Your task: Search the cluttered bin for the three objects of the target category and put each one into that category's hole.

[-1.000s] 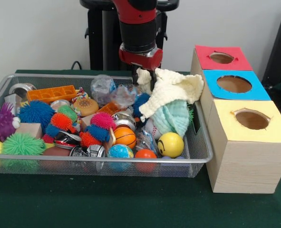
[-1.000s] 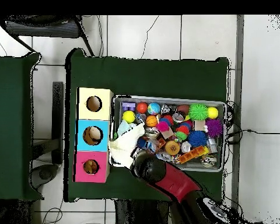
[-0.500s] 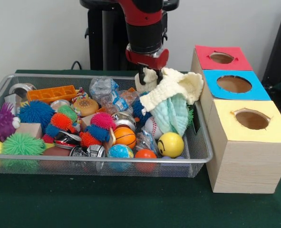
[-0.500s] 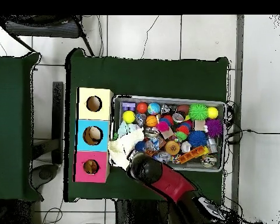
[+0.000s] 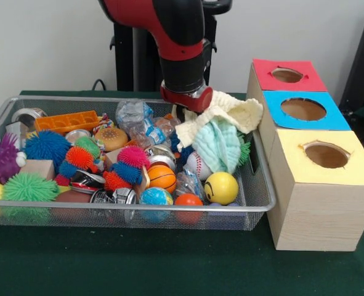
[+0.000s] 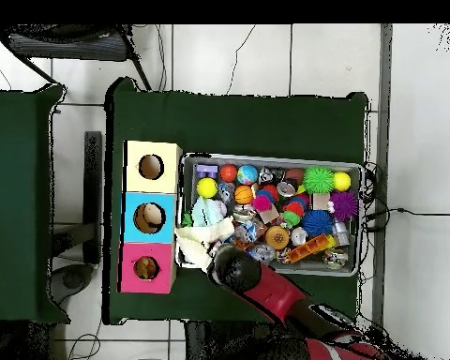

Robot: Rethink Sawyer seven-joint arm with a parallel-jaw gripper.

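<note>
My gripper (image 5: pixel 183 113) hangs over the right back part of the wire bin (image 5: pixel 132 204). It is shut on a cream knitted cloth (image 5: pixel 226 111), and the cloth largely hides its fingers. The cream cloth spreads right toward the bin's rim. Under it hangs a mint green cloth (image 5: pixel 222 145), resting on the toys. Beside the bin stands a wooden box with a red hole (image 5: pixel 287 74), a blue hole (image 5: pixel 303 109) and a yellow hole (image 5: pixel 326 154). In the overhead view the arm covers the gripper, and the cream cloth (image 6: pixel 206 240) lies at the bin's end next to the blue section (image 6: pixel 148 217).
The bin is packed with spiky balls (image 5: pixel 46 147), a yellow smiley ball (image 5: pixel 221 187), a small basketball (image 5: pixel 162 177), a baseball (image 5: pixel 197 165), cans, plastic wrappers (image 5: pixel 134 115) and an orange block (image 5: pixel 66 121). The box stands right against the bin's right rim.
The arm has tilted toward the front and come down a little. The cream cloth has come down with it, and more of the mint cloth now shows.
</note>
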